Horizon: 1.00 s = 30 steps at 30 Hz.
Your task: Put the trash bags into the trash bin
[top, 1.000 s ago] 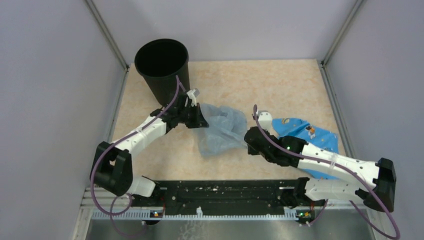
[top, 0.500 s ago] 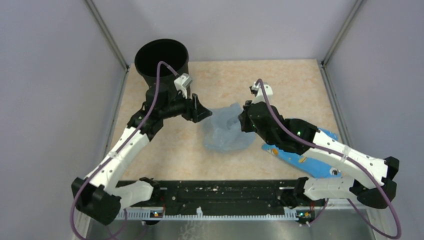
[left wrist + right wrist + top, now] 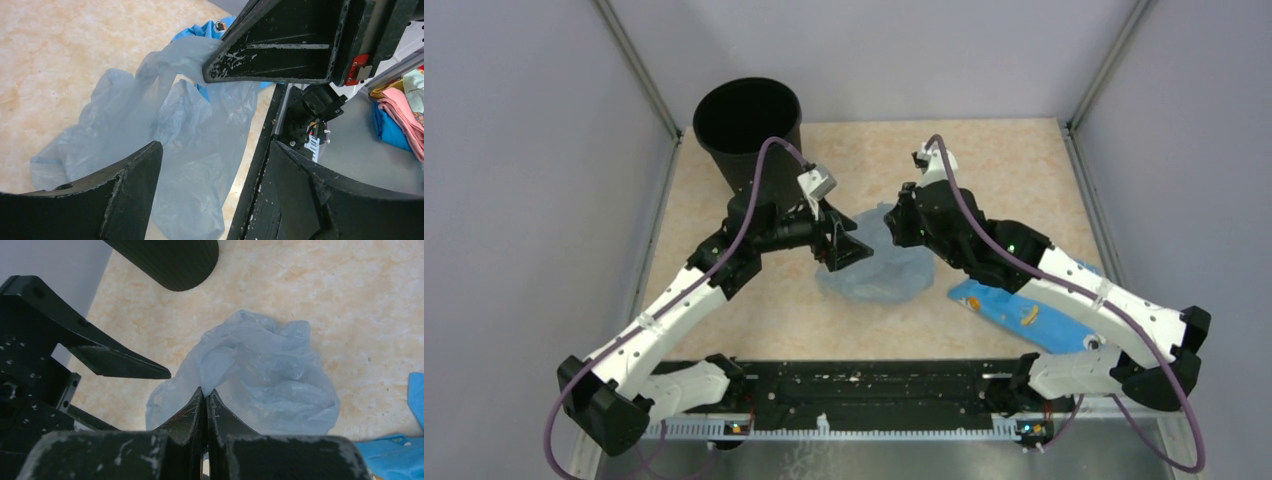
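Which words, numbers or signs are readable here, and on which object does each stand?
No text is readable.
On the blue packet: coloured pictures, any lettering too small to read.
On the white label: dark marks, too blurred to read.
On the trash bag and the trash bin: no print.

Upper left: trash bin (image 3: 746, 120) mouth open from above, left arm (image 3: 714, 270) and cable (image 3: 759, 170) just in front. Centre crowded: left gripper (image 3: 846, 252), right gripper (image 3: 892, 230) over trash bag (image 3: 879, 278). Bare table (image 3: 1014, 170) upper right; blue packet (image 3: 1014, 312) lower right.
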### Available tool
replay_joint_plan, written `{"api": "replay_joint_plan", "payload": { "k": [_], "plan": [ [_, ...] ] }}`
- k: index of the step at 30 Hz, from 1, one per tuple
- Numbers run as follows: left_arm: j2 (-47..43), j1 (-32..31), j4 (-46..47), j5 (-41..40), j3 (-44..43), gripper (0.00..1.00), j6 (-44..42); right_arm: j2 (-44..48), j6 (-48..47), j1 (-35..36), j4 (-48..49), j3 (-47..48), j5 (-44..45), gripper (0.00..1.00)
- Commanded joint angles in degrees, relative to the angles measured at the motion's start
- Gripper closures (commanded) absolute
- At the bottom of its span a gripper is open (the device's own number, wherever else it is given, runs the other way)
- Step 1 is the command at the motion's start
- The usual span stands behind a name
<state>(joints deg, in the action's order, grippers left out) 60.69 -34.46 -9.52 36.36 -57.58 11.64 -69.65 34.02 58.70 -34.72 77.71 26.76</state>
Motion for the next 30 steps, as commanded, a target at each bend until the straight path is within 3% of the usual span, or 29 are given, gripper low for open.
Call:
{"api": "replay_joint_plan", "payload": {
  "k": [1, 5, 8, 10, 13, 17, 25, 30],
  "plan": [
    [0.9, -1.0, 7.3, -0.5, 0.4, 0.13, 0.2, 0.1, -0.6, -0.6, 3.1, 2.8, -4.7, 1.00],
    [-0.7, -1.0, 10.9, -10.9, 3.1, 0.12, 4.6, 0.4, -1.0, -0.6, -3.0, 2.9, -1.9, 1.00],
    [-2.1, -0.3, 6.6, -23.9, 4.1, 0.12, 9.7, 3.0, 1.4, -0.7, -11.0, -1.6, 4.7, 1.00],
    [-1.8, 1.2, 4.1, -26.8, 4.6, 0.12, 12.0, 5.0, 5.0, -1.5, -17.4, -6.9, 7.7, 1.00],
    [0.3, 3.2, 1.4, -28.1, 5.6, 0.18, 15.0, 7.7, 9.7, -4.1, -22.0, -15.3, 7.9, 1.00],
    [6.2, 4.3, 0.6, -29.9, 7.1, 0.25, 17.6, 9.8, 12.4, -7.7, -20.3, -23.3, 7.7, 1.00],
    [16.1, 4.4, 0.3, -29.5, 8.7, 0.30, 21.8, 8.9, 12.1, -11.6, -18.8, -26.9, 7.3, 1.00],
    [20.6, 4.5, 5.5, -26.0, 9.4, 0.30, 20.7, 7.7, 11.6, -12.4, -17.6, -28.2, 6.2, 1.00]
  ]
}}
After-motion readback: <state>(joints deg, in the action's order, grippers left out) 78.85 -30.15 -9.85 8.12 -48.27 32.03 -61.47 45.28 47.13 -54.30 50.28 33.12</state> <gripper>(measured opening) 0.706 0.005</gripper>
